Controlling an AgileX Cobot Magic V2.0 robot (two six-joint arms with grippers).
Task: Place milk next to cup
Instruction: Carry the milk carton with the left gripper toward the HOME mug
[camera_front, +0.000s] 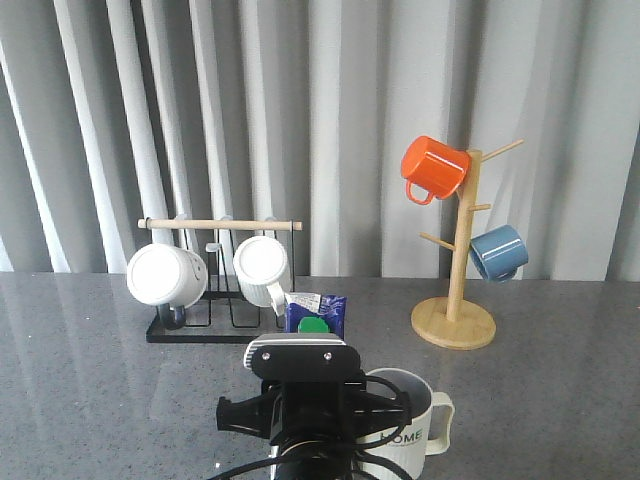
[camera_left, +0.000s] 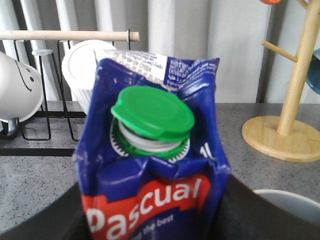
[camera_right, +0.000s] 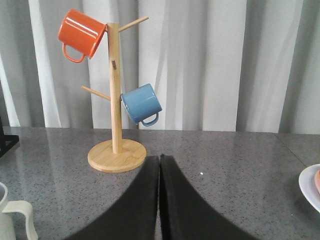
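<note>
The milk (camera_left: 155, 165) is sitting tight between the fingers of the left gripper (camera_front: 300, 415), which is closing on its sides. The right gripper (camera_right: 159, 200) is pressing its fingers together and holding nothing. The milk is just beside the cup (camera_front: 405, 425), on the cup's left, with the arm hiding the bottom, so I cannot tell if it is standing on the table (camera_front: 90, 400) yet. I think the job is almost done: letting go is what is left. The carton is looking blue, crumpled at the top, with a green cap (camera_left: 152, 112) and a red band.
</note>
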